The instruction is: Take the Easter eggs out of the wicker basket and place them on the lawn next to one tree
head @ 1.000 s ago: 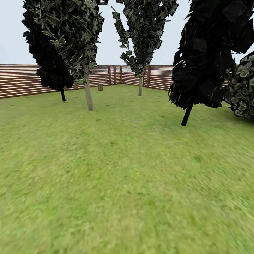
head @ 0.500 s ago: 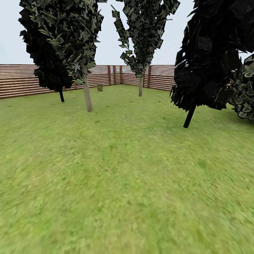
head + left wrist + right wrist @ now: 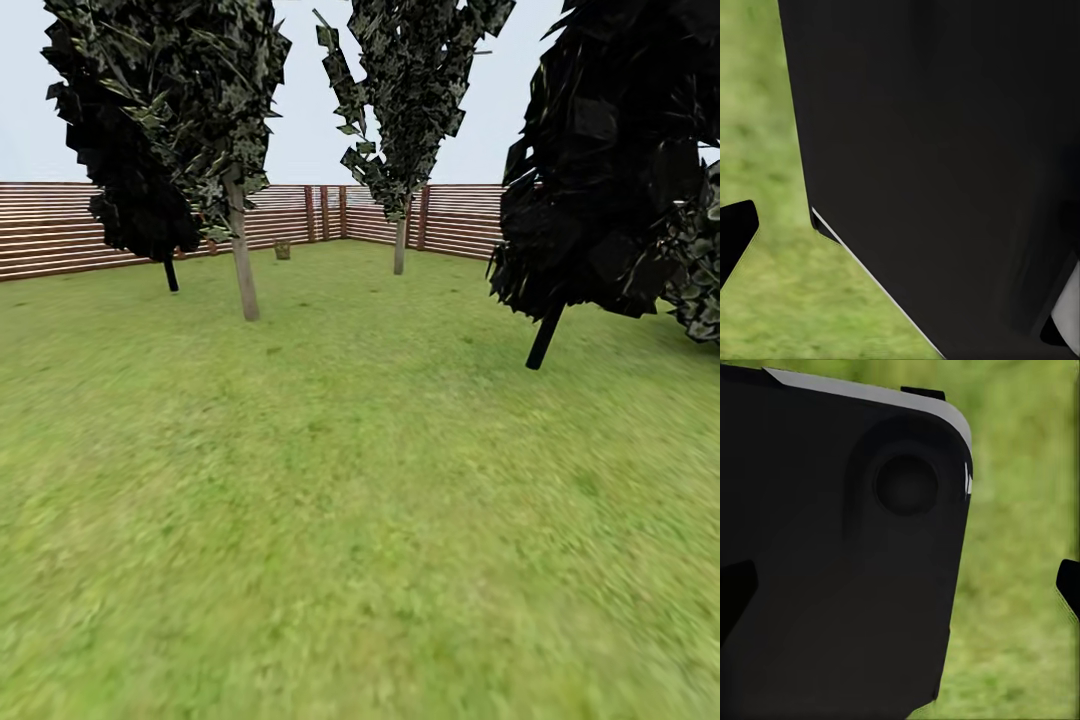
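Lawn (image 3: 360, 520) with pale-trunked tree (image 3: 240, 260) before wooden fence (image 3: 60, 228).

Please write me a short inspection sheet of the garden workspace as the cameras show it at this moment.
Surface: wide flat green lawn with yellowish patches, blurred near the camera.
Job's things: two slim trees with pale grey-beige trunks, one at the left, one further back. A small brownish object stands by the fence, too small to identify. No eggs seen.
Clutter: nothing seen.
Hands: a dark fingertip at the edge of the left wrist view and of the right wrist view; open or shut cannot be told.
Cables: nothing seen.
Surroundings: brown horizontal-slat wooden fence, near-black columnar trees, pale sky.
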